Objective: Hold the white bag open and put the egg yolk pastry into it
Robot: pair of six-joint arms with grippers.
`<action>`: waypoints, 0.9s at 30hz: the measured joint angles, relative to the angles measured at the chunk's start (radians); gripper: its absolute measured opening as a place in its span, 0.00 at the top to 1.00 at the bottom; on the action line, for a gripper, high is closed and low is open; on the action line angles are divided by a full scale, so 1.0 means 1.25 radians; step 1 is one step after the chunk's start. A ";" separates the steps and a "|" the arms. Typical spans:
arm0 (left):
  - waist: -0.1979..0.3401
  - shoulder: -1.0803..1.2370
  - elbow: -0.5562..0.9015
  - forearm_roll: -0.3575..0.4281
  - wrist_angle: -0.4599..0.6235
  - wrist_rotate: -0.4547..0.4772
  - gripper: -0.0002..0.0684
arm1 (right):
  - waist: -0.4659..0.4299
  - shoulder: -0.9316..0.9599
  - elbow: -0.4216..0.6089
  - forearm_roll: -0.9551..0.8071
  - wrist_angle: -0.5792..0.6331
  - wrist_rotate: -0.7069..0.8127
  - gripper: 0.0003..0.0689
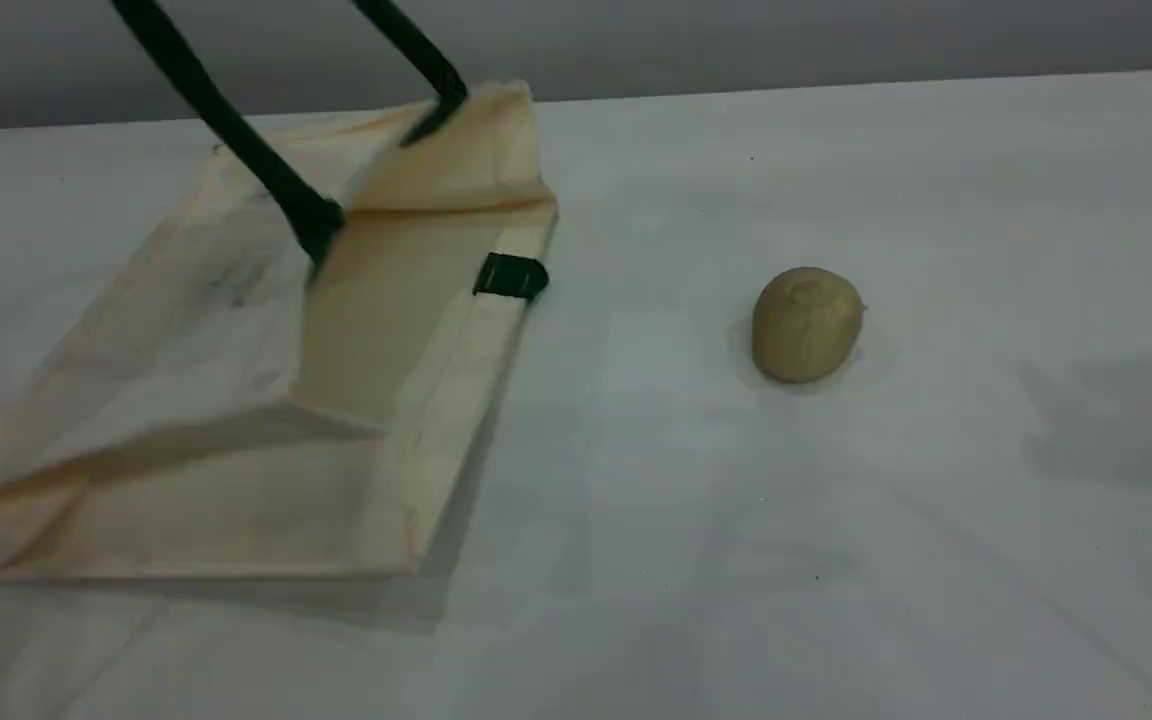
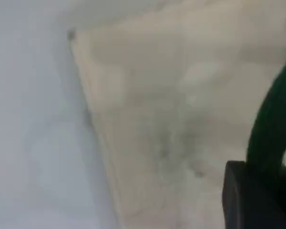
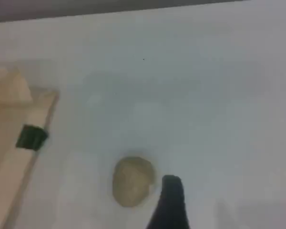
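The left gripper clamps the bag's green handle, lifting its mouth. The pastry sits on the table, well right; light, crumbly, best pinched gently across its sides. The right gripper hovers well away from it, jaws apart.

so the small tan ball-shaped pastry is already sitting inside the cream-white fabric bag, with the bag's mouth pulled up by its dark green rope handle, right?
Not quite. The small tan ball-shaped pastry is not inside the cream-white fabric bag; it sits on the white table to the bag's right, clear of it, as the scene view shows. The rest holds: the dark green rope handle does pull the bag's mouth up.
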 joint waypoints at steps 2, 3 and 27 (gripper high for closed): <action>0.000 -0.020 -0.004 -0.001 0.002 0.035 0.86 | 0.000 0.000 0.000 0.000 0.000 -0.016 0.19; 0.000 -0.032 -0.004 -0.007 0.003 0.054 0.86 | 0.000 0.000 0.000 0.000 -0.001 -0.022 0.19; -0.109 -0.162 -0.003 -0.083 -0.001 0.339 0.86 | 0.038 0.181 0.000 0.065 -0.047 -0.105 0.19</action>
